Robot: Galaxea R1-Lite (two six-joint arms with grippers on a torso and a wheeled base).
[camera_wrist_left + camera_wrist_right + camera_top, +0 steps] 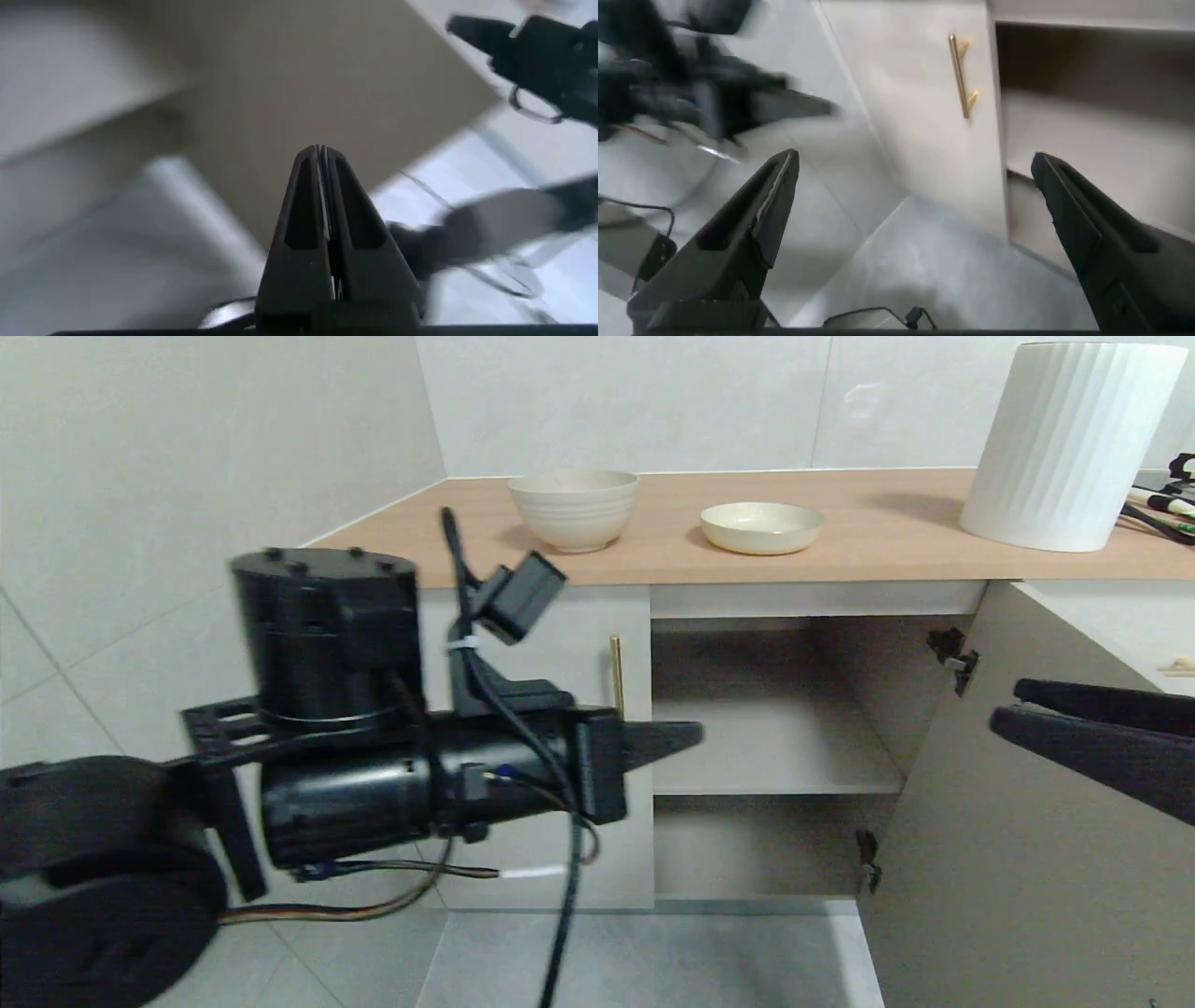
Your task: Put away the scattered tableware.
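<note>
Tiled kitchen corner, wooden countertop [887, 537] over cabinet [728, 600]; right door [980, 859] swung open, one shelf [766, 747] inside. Left gripper [320, 159] with fingers pressed together, holding nothing, level with shelf, just beside brass handle [615, 672] of closed left door [616, 859]. Right gripper [915, 177] with fingers spread wide, holding nothing, in front of open door's inner face. Two tableware pieces on countertop, apart: one deep ribbed bowl [573, 509], one shallow dish [762, 527]. One white ribbed cylinder [1074, 443] toward right end, utensils [1162, 509] beyond.

Walls [187, 476]: pale tiles, your upper left.
Counter [887, 537]: wooden, across the upper frame.
Cabinet [766, 747]: centre, right door [1008, 859] open.
Floor [653, 961]: grey tiles, bottom.
</note>
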